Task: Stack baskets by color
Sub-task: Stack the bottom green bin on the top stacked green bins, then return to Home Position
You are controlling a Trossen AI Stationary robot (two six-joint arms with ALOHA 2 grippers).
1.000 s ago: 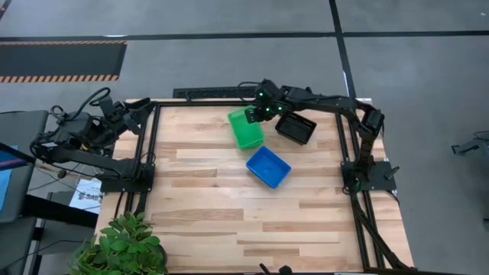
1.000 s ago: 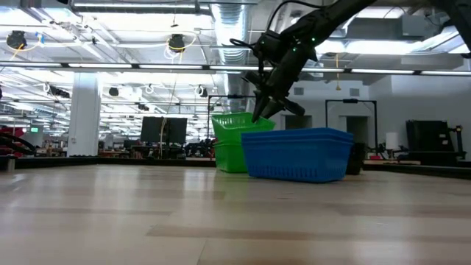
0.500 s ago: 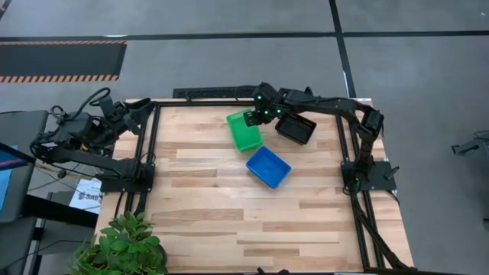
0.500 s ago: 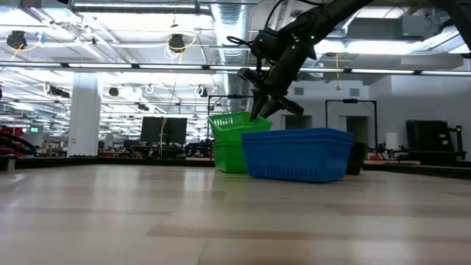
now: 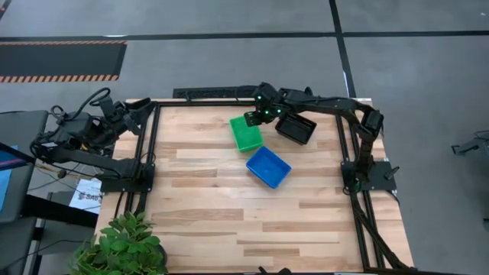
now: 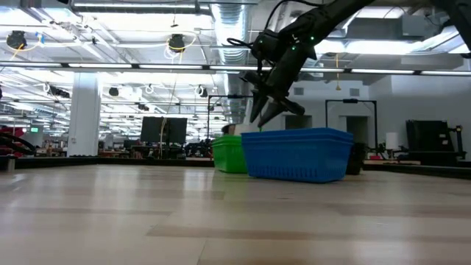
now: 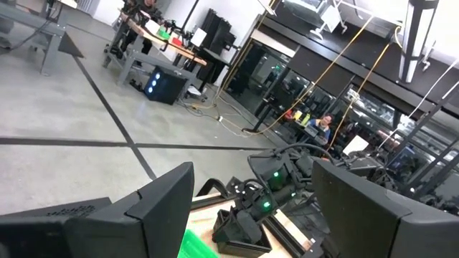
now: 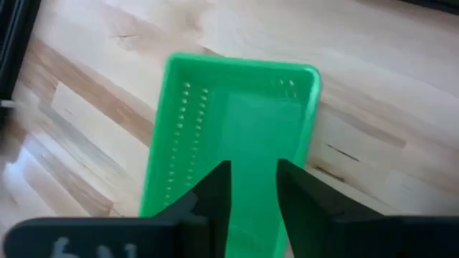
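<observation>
Three colour stacks, green (image 5: 246,133), blue (image 5: 268,166) and black (image 5: 296,128), are sitting finished-looking on the tabletop (image 5: 199,214), while the right gripper (image 5: 258,116) is hovering part-open and empty above the green.

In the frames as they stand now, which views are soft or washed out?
Right wrist view: the bright green perforated plastic basket looks soft, table grain smeared. Low view: ceiling lights glare, the bright blue mesh-walled basket crisp. High view: even light, sharp.
</observation>
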